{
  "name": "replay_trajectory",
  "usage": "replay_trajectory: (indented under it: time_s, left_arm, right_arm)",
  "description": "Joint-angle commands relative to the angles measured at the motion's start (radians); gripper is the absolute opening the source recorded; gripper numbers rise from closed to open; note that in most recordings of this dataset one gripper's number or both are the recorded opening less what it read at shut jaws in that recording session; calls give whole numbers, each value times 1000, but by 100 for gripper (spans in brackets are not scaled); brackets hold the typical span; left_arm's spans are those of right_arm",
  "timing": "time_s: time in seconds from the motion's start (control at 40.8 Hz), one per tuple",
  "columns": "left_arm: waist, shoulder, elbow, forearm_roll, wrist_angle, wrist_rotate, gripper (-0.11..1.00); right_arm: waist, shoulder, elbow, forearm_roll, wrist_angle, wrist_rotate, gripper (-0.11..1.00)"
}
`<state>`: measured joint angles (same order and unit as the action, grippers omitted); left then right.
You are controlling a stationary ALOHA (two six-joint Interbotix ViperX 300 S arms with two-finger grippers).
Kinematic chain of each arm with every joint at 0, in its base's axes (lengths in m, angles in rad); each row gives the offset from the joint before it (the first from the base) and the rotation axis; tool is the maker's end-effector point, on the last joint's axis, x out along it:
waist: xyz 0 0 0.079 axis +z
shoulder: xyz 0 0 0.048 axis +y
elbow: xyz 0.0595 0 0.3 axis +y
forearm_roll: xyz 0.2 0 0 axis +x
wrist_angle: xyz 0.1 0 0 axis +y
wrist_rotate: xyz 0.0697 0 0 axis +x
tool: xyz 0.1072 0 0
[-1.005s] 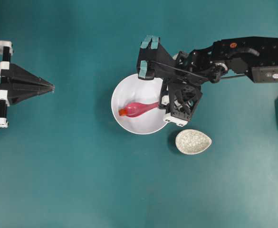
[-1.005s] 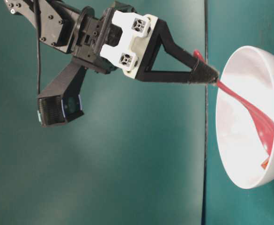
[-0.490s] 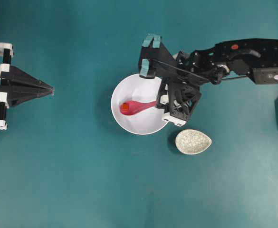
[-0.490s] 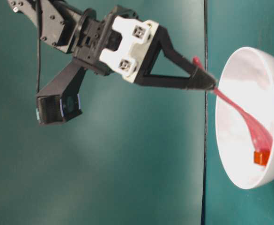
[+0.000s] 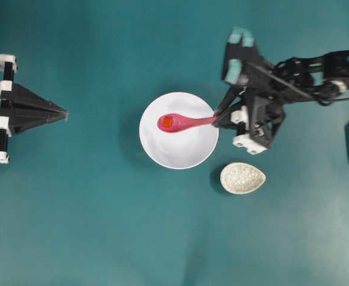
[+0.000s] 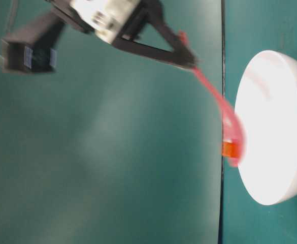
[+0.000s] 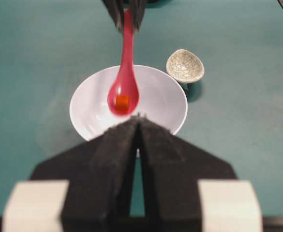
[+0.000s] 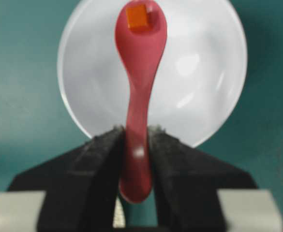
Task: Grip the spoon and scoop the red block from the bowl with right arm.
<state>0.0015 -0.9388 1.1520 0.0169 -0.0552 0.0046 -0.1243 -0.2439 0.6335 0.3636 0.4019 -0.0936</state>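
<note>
Table-level view alone shows the spoon (image 6: 224, 119) lifted clear above the bowl (image 6: 277, 137); overhead, it merely overlaps the bowl. Red block (image 5: 167, 121) sits in the scoop. Handle runs toward the right arm (image 5: 222, 116), jaws clamped on it. Left gripper (image 7: 138, 126): jaws together.

Even, fairly bright light from above — shadows stay soft and short. In the table-level view the right gripper (image 6: 186, 58) and the spoon (image 6: 224, 119) it holds smear with motion blur, and beyond them the bowl (image 6: 275, 134) glares to blank white (no inner detail). In the right wrist view, soft highlights streak that bowl past the fingertips; the near fingers (image 8: 100, 159) are defocused.
</note>
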Motion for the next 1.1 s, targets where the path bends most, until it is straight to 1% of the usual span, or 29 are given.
replay_trajectory:
  time_s: [0.0, 0.196, 0.392, 0.662, 1.079]
  left_arm:
    - [-3, 6, -15, 3, -12, 2, 0]
    - [-2, 5, -14, 3, -26, 0, 0]
    - [-2, 3, -14, 2, -37, -23, 0]
    - [-2, -2, -15, 0, -74, -25, 0]
    - [-2, -2, -15, 0, -74, -23, 0]
  right_arm:
    - [0, -78, -12, 0, -9, -2, 25]
    - [2, -192, -8, -18, 21, -5, 25]
    - [0, -244, 3, -29, 28, -3, 25]
    - [0, -247, 2, -28, 28, -3, 25]
    - [0, -249, 2, -29, 23, -3, 25]
